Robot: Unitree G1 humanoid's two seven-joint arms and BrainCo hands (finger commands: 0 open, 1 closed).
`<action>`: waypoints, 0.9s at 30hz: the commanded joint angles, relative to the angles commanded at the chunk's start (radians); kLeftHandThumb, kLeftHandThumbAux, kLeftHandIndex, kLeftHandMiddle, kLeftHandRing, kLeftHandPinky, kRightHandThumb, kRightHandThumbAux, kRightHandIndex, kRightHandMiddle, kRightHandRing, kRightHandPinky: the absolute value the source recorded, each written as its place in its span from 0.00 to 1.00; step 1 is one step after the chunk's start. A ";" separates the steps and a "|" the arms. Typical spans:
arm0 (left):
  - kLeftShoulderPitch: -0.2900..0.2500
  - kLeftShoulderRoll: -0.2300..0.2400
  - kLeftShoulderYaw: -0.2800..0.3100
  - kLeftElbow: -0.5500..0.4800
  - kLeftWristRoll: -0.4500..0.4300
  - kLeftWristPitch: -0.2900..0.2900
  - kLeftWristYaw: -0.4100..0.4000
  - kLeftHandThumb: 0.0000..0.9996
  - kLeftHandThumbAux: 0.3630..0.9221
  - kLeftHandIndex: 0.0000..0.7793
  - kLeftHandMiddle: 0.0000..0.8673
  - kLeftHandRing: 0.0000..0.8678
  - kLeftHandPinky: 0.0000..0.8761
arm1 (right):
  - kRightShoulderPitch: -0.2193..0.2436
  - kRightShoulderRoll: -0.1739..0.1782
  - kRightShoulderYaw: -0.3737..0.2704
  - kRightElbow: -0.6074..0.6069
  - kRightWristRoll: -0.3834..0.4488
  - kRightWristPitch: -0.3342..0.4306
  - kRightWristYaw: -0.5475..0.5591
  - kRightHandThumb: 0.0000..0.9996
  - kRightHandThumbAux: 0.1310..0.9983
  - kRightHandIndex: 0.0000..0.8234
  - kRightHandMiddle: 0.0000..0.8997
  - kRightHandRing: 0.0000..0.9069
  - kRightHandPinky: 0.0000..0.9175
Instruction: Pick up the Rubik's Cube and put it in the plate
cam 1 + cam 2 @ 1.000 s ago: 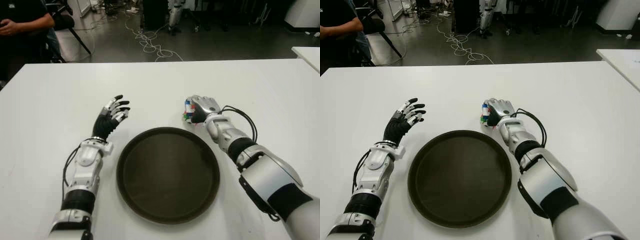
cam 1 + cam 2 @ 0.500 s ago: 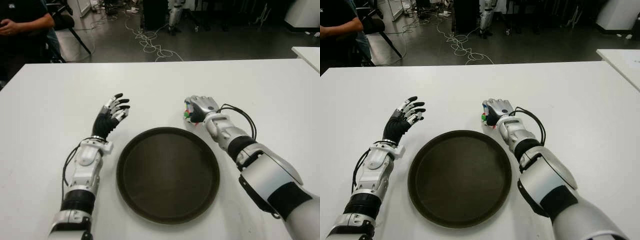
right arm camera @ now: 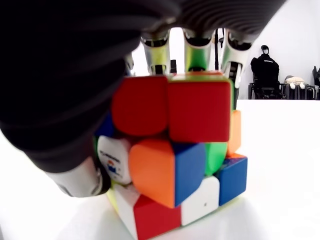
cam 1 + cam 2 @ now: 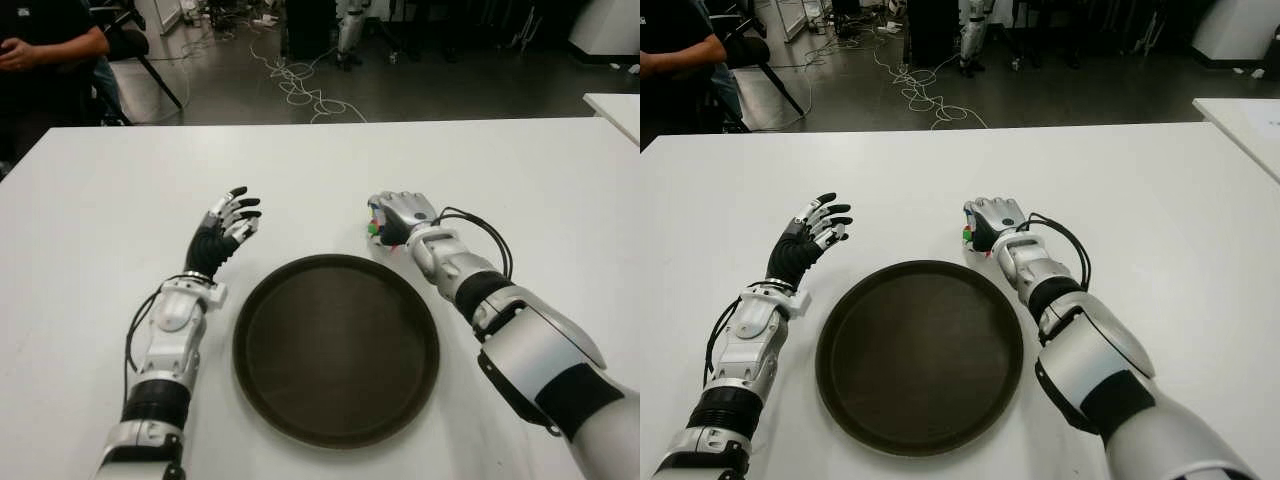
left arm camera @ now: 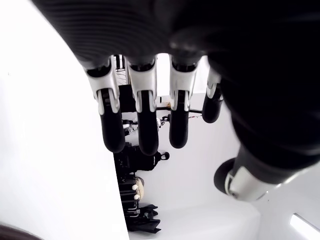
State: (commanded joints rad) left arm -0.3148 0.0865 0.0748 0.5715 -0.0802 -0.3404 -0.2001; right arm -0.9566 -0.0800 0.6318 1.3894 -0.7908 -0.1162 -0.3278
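One right robot hand (image 4: 398,215) clasps the Rubik's Cube (image 3: 172,150) just beyond the plate (image 4: 336,349) rim.

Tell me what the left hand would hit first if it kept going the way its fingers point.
Probably nothing nearby: the open left hand points away from the robot, slightly rightward, over bare table. The cube, in the right hand, sits well off that line.

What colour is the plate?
Dark brown, plain with no pattern; the plate shows best in the left eye view.
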 joint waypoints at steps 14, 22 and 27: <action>-0.011 0.005 0.000 0.015 0.004 0.004 -0.004 0.31 0.52 0.18 0.27 0.28 0.32 | -0.013 0.000 -0.011 -0.001 0.004 0.000 0.006 0.68 0.70 0.51 0.69 0.68 0.64; -0.019 0.002 0.005 0.029 -0.001 -0.001 -0.005 0.32 0.53 0.18 0.26 0.27 0.32 | -0.080 0.021 -0.021 -0.022 0.015 -0.020 0.019 0.69 0.70 0.52 0.71 0.70 0.67; -0.020 0.002 0.006 0.033 0.000 -0.009 -0.003 0.30 0.53 0.18 0.25 0.27 0.33 | -0.096 0.014 -0.026 -0.040 0.023 -0.054 0.014 0.69 0.70 0.52 0.71 0.71 0.68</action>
State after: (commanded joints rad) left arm -0.3351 0.0882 0.0808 0.6043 -0.0807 -0.3491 -0.2033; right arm -1.0530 -0.0660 0.6060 1.3497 -0.7681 -0.1705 -0.3134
